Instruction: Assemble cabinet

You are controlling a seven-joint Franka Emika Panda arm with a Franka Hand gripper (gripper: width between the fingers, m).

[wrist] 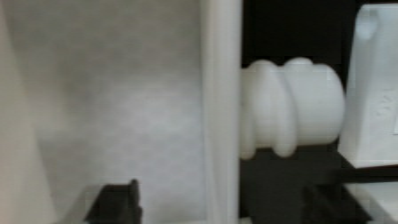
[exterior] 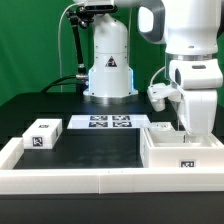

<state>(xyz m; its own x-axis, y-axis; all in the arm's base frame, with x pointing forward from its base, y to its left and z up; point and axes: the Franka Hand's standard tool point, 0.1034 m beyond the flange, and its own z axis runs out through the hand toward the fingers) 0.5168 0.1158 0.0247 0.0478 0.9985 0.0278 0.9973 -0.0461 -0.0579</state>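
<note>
A small tagged white block [exterior: 40, 133] sits at nine o'clock on the black table [exterior: 100, 150], with the marker board [exterior: 108, 122] near centre. At four o'clock stands the cabinet [exterior: 180, 152]. The gripper [exterior: 188, 127] hangs at its top, fingers [wrist: 116, 200] spread wide astride a white wall [wrist: 222, 100] beside a ribbed knob [wrist: 294, 110].

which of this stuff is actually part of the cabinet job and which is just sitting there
Part of the job:
- cabinet
- small tagged block, apart on the exterior view's left
- gripper, open, with a white wall between its fingers

Just lying about:
- marker board
- border rail
</note>
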